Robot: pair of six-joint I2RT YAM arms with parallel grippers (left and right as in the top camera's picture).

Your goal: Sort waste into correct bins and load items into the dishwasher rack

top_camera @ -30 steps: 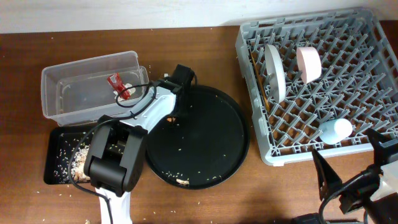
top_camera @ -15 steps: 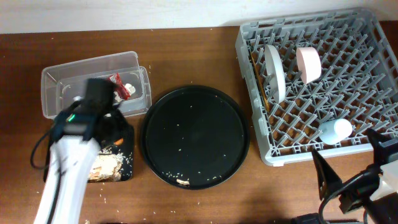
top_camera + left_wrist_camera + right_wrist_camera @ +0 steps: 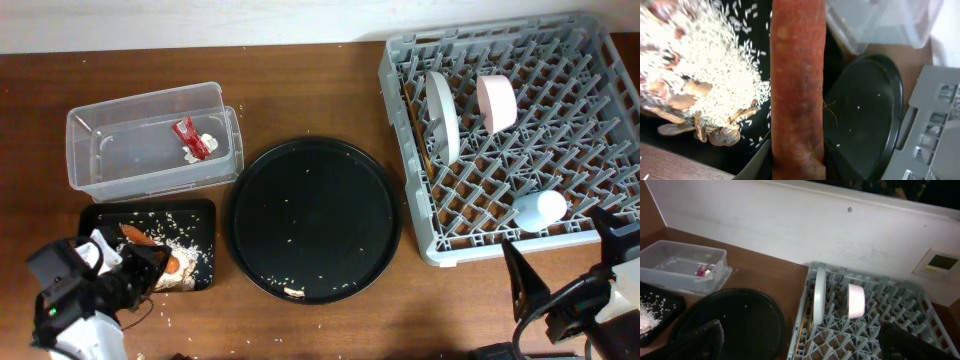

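Observation:
My left gripper [image 3: 148, 268] [image 3: 797, 162] is shut on the orange carrot [image 3: 797, 75], which lies lengthwise over the small black tray [image 3: 200, 212]. The carrot [image 3: 135, 237] shows there beside beige food scraps [image 3: 180, 275] [image 3: 705, 85]. The clear tub [image 3: 110, 125] holds the red wrapper [image 3: 188, 138] and white tissue [image 3: 207, 143]. The grey rack [image 3: 590, 80] holds the pale plate [image 3: 442, 115], pink bowl [image 3: 496, 102], blue cup [image 3: 540, 209] and chopsticks [image 3: 425, 150]. My right gripper [image 3: 560, 300] [image 3: 807, 342] is open and empty in front of the rack.
The large round black tray [image 3: 315, 220] [image 3: 865, 110] lies between the bins and the rack, with a few crumbs on it. Rice grains are scattered on the table beside the small black tray. A white wall runs along the back [image 3: 790, 225].
My left arm has swung back from the round tray's far left edge, past the tub, to the front left corner over the small black tray. The right arm has not moved.

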